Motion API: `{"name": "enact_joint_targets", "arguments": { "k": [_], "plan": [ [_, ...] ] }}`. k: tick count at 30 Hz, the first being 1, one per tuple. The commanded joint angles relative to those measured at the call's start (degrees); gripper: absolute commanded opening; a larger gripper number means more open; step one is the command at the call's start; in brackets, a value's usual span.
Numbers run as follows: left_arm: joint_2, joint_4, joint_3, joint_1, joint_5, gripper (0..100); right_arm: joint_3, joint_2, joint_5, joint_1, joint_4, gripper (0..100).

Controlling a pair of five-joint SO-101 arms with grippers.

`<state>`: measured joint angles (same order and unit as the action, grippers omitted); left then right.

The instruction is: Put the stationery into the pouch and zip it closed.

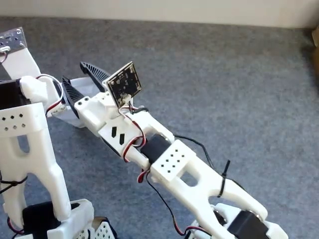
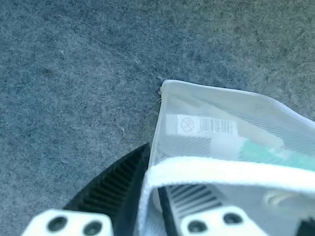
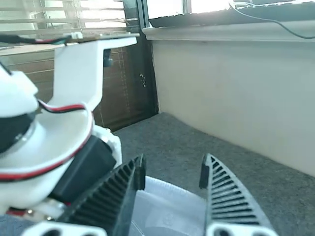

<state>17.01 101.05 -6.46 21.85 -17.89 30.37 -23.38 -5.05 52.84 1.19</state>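
White mesh pouch hangs from the left gripper above the grey carpet, at the far left of the table in the high view, under both arm heads. Stationery is inside it: a teal-and-white item and a labelled piece show through the mesh.

Left gripper: black ribbed fingers nearly together, with the pouch's white rim band pinched between them. One finger sits outside on the carpet side, the other shows dark through the mesh. It reads as clamped on the pouch edge.

Right gripper: jaws spread wide, nothing in them. It hangs just above the pouch, white fabric visible between and below the two fingers. Can't tell if the tips touch the fabric.

Right arm stretches from the near right corner diagonally to the far left. Its wrist camera board stands up just behind the jaws. Left arm stands upright at the left edge, right beside the right gripper.

Zipper state: can't tell from these views.
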Motion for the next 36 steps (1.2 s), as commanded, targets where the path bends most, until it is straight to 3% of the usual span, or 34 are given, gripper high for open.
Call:
{"name": "enact_joint_targets", "arguments": {
  "k": [1, 12, 20, 23, 28, 36],
  "plan": [
    [-0.6, 0.1, 1.6, 1.5, -0.5, 1, -0.8, -7.6, 0.7, 0.0, -4.5, 17.0],
    [-0.6, 0.1, 1.6, 1.5, -0.4, 1, -3.2, -20.7, 0.7, -0.3, -17.0, 17.0],
    [0.0, 0.3, 1.2, 1.3, -0.4, 1, -3.5, -30.5, 0.8, -5.0, -30.7, 17.0],
    [0.0, 0.3, 1.4, 1.3, -0.4, 1, -2.9, -34.5, 4.6, -5.5, -36.4, 17.0],
    [0.0, 0.3, 1.6, 1.3, -0.4, 1, 4.2, -43.6, 9.4, -5.6, -42.1, 17.0],
    [4.9, 0.3, 1.6, 1.2, -0.3, 1, 22.5, -54.9, 9.5, -5.6, -41.9, 17.0]
  ]
}}
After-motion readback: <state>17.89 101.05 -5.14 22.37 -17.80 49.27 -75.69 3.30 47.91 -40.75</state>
